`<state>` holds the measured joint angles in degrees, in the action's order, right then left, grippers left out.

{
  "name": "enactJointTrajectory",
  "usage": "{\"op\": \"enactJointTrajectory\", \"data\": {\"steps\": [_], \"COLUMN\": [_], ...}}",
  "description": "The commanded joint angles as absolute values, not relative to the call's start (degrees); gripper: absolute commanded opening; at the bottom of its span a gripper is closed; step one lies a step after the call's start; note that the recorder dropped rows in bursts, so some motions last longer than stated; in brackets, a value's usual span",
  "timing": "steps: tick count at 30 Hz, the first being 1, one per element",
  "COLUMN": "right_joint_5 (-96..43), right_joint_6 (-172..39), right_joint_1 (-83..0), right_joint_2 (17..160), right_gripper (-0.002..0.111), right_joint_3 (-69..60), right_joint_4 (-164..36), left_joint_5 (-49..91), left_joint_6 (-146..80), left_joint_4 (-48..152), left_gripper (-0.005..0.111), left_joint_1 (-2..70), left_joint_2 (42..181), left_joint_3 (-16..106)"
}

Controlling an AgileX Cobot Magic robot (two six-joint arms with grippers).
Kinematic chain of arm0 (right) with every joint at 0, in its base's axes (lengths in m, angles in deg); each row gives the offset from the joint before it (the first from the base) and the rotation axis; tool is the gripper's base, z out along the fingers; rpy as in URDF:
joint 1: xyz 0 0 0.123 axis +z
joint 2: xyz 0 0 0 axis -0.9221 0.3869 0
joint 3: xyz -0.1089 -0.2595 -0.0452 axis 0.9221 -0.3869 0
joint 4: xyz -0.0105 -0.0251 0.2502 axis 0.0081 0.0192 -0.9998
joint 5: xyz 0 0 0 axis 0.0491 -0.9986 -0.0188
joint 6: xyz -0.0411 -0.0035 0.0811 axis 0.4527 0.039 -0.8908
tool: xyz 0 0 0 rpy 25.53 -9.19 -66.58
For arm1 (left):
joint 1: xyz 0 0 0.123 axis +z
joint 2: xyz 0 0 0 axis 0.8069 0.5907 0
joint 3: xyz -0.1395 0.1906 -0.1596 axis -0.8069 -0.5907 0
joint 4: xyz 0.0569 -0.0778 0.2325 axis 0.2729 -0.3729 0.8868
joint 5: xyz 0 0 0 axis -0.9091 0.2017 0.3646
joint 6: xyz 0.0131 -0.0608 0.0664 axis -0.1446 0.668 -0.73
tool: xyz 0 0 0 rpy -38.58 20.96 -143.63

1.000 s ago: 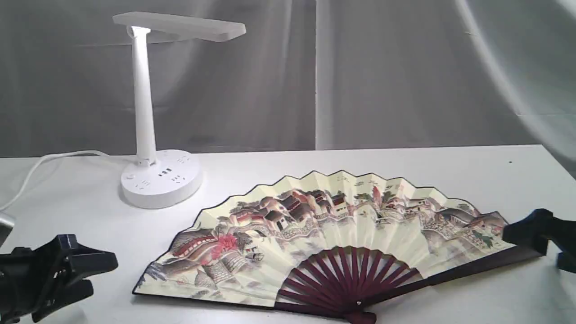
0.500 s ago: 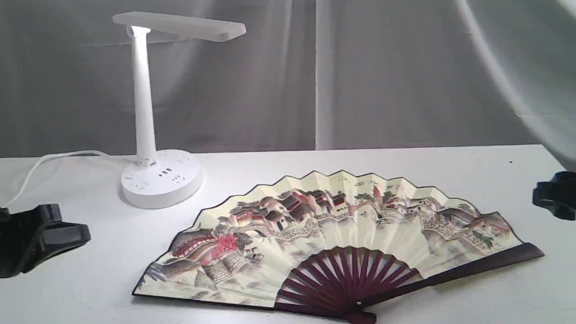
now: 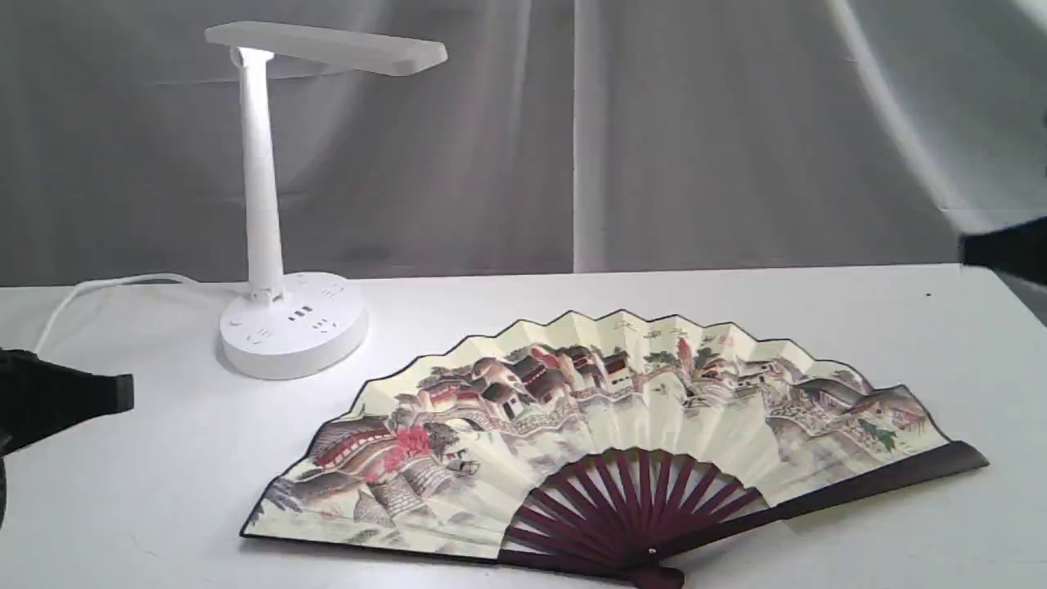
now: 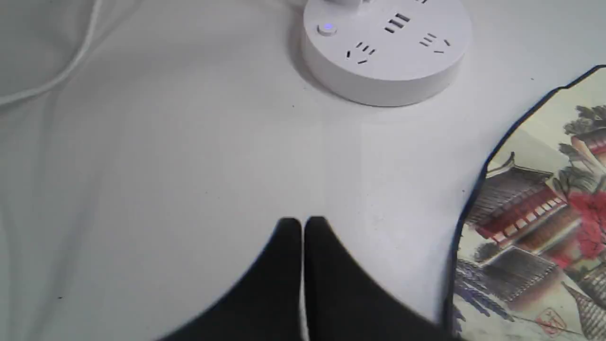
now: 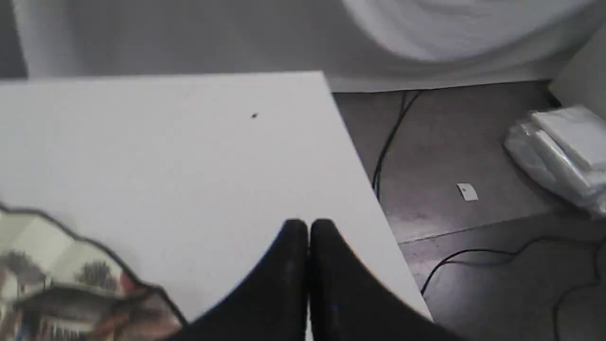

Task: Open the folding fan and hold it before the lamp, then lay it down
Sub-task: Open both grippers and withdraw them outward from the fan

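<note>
Exterior view shows the cream paper folding fan (image 3: 622,393) with dark maroon ribs spread on the white worktop (image 3: 736,290) between the left fingers (image 3: 69,394) and right fingers (image 3: 1010,245), both clenched on nothing, so, I judge, any retreat should rise clear of its leaf.

Folding fan (image 3: 622,425) spread open, flat on white table, near upright white lamp (image 3: 282,245).

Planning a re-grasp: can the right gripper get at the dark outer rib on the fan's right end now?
Probably yes. The right gripper hangs beside that end of the folding fan, with only bare table before the outer rib. Its jaws are shut, so they must open first.
</note>
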<state>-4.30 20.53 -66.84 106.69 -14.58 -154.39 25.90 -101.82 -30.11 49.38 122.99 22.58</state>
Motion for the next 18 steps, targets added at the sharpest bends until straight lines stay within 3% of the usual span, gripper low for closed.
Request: {"op": "enactJointTrajectory", "data": {"steps": [1, 5, 11, 15, 18], "right_joint_5": [-9.8, -22.8, -38.1, -43.9, -53.2], "right_joint_6": [13.3, 0.4, -44.0, -20.1, -27.2], "right_joint_1": [-66.6, -66.6, -66.6, -66.6, -66.6], "right_joint_2": [106.3, 106.4, 106.7, 107.5, 108.8], "right_gripper": [0.0, 0.0, 0.0, 0.0, 0.0], "right_joint_3": [-9.9, -6.5, -5.3, 0.0, 4.5], "right_joint_4": [-159.7, -164.4, -164.4, -152.5, -130.2], "left_joint_5": [26.5, 26.5, 26.3, 26.3, 24.7], "left_joint_6": [-101.2, -101.2, -101.2, -101.2, -101.2], "left_joint_4": [-30.0, -30.0, -32.1, -33.1, -33.1], "left_gripper": [0.0, 0.0, 0.0, 0.0, 0.0], "left_joint_1": [48.2, 48.2, 48.2, 48.2, 48.2], "left_joint_2": [122.6, 122.6, 122.6, 122.6, 122.6], "left_joint_3": [22.4, 22.4, 22.4, 22.4, 22.4]}}
